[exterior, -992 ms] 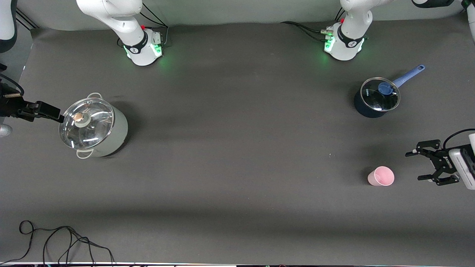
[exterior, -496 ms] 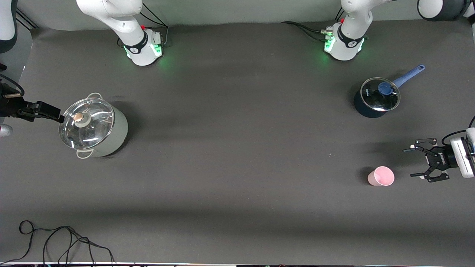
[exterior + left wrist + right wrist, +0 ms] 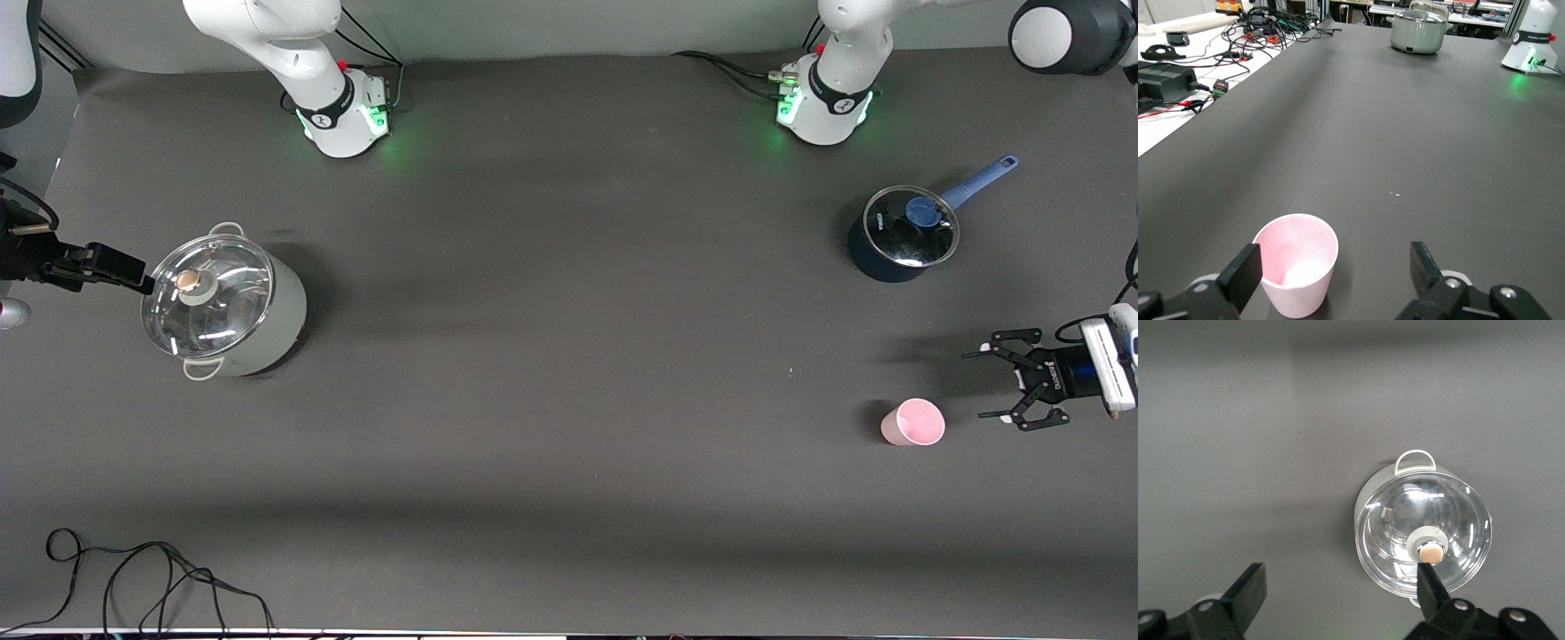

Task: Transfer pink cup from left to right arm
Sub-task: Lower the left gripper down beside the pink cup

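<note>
**Left fingers higher than the cup, not yet around it**

The pink cup (image 3: 913,422) stands upright on the dark surface (image 3: 569,400) toward the left arm's end, nearer the front camera than the blue saucepan (image 3: 900,233). In the front view the left gripper (image 3: 994,380) sits well above the table at about the cup's 3 o'clock, its fingers (image 3: 1003,338) spread wide and aimed toward the cup — close beside it but apart, with bare surface between. From the left wrist view the cup (image 3: 1297,264) lies just ahead and offset toward one finger (image 3: 1241,275) rather than centred in the gap, so my judgement is that the approach needs a small sideways correction before the fingers come in around the wall.

The cup is a small, plain, pale-pink tumbler, handleless, slightly tapered with the mouth wider than the base; its long axis is vertical and it looks empty.

The right gripper (image 3: 1338,587) waits over the surface beside the lidded grey pot (image 3: 224,305) at the right arm's end, its fingers (image 3: 1248,590) also spread and holding nothing. The left arm is plainly the nearer one.
</note>
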You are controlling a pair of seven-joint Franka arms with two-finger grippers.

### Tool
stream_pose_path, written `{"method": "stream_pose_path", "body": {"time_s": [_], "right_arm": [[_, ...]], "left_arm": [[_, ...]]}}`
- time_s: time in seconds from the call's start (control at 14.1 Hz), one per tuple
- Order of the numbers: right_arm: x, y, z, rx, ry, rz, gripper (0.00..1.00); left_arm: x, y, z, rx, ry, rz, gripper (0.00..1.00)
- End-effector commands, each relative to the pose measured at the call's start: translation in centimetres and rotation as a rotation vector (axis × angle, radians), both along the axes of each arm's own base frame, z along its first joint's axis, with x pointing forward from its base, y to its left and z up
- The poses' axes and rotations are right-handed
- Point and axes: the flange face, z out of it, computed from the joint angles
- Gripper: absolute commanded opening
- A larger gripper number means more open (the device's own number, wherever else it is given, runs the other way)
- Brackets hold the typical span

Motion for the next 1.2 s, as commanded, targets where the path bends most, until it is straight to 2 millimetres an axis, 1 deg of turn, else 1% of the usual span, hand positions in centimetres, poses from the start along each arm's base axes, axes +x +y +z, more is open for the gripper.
{"method": "stream_pose_path", "body": {"time_s": [0.0,0.07,0.35,0.57,0.64,0.71,0.92,1.13], "right_arm": [[-0.1,0.0,0.1,-0.008,0.012,-0.011,1.00],[-0.2,0.0,0.1,-0.005,0.019,-0.010,1.00],[-0.2,0.1,0.1,-0.003,0.021,-0.011,1.00],[-0.2,0.1,0.1,-0.003,0.021,-0.011,1.00],[-0.2,0.1,0.1,-0.003,0.021,-0.011,1.00],[-0.2,0.1,0.3,-0.004,0.016,-0.013,1.00],[-0.1,-0.1,0.4,-0.004,0.015,-0.014,1.00],[-0.1,0.0,0.6,-0.003,0.010,-0.028,1.00]], "left_arm": [[0.7,0.9,-2.7,-0.058,-0.067,-0.023,0.99],[0.8,1.1,-3.9,-0.077,-0.072,-0.017,0.99],[0.7,2.8,-6.3,-0.127,-0.116,0.010,0.99],[1.2,2.7,-8.2,-0.166,-0.161,0.013,0.99],[1.2,2.7,-8.6,-0.176,-0.164,0.018,0.99],[1.0,2.6,-9.5,-0.188,-0.176,0.021,0.99],[0.9,2.4,-10.5,-0.202,-0.198,0.021,0.99],[1.6,1.7,-11.7,-0.218,-0.240,0.030,0.99]]}}
